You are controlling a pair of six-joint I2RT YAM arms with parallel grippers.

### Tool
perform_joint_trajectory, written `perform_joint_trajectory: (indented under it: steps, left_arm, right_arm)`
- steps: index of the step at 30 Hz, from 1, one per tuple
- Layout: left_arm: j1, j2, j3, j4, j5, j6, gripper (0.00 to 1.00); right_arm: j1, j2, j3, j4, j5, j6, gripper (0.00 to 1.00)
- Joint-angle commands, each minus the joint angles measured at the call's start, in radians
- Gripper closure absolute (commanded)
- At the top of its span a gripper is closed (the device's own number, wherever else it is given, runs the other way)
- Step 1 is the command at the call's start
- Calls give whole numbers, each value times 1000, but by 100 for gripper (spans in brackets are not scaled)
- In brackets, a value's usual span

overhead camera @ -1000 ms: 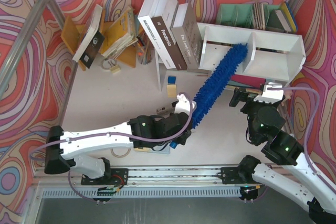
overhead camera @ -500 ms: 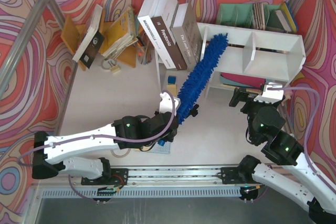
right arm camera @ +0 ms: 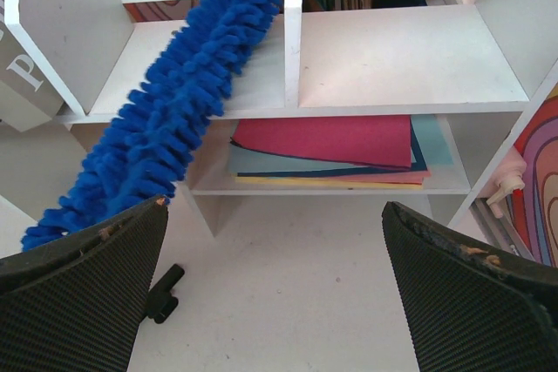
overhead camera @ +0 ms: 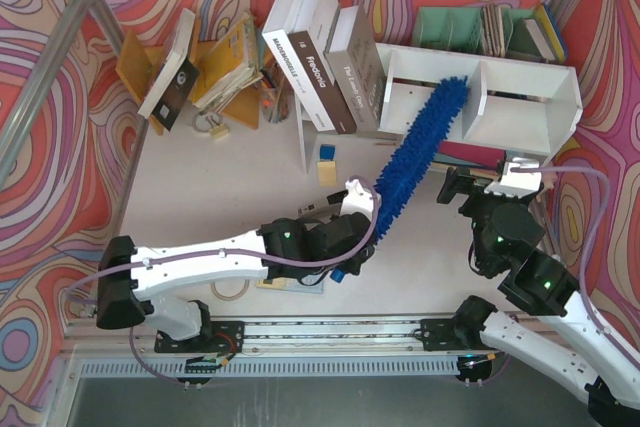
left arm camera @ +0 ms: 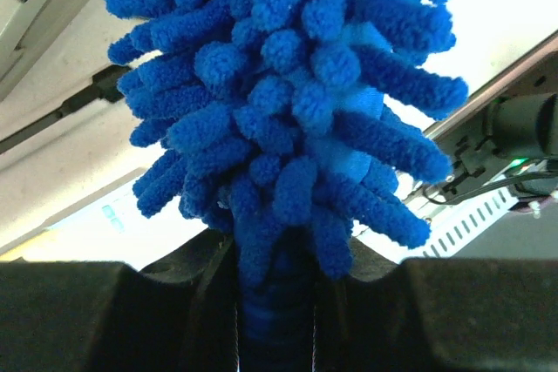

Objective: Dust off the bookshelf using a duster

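Since half a second ago the duster (overhead camera: 420,142) has swung rightward: its tip, then nearer the left wall of the left cubby, now lies just beside the divider (overhead camera: 482,87). We see the left gripper (left arm camera: 277,307), at the centre of the overhead frame, clenched on the slim handle just below the fluffy head, which fills the left wrist view. From there the head slants up and to the right, its far end lying across the floor board of the left cubby of the bookshelf (overhead camera: 530,97), at the upper right. Red and teal sheets (right arm camera: 327,141) lie on the lower tier. Large books (overhead camera: 320,57) lean just left of the bookshelf. The right gripper (right arm camera: 272,206), jaws spread wide and holding nothing, hovers before the bookshelf, apart from the duster.
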Motion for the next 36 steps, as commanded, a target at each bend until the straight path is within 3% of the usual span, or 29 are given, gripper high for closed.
perform_joint_trajectory:
  steps: [1, 6, 23, 36]
  left_arm:
    - [-9, 26, 65, 47, 41, 58, 100]
    - [-11, 30, 86, 46, 31, 66, 100]
    - [2, -182, -100, -78, -204, -57, 100]
    - [6, -29, -13, 33, -44, 17, 100]
  right_arm:
    - [-3, -17, -1, 23, 22, 1, 1]
    - [-4, -14, 0, 20, 24, 3, 1]
    - [-3, -12, -2, 20, 23, 5, 1]
    - [-4, -9, -2, 22, 24, 4, 1]
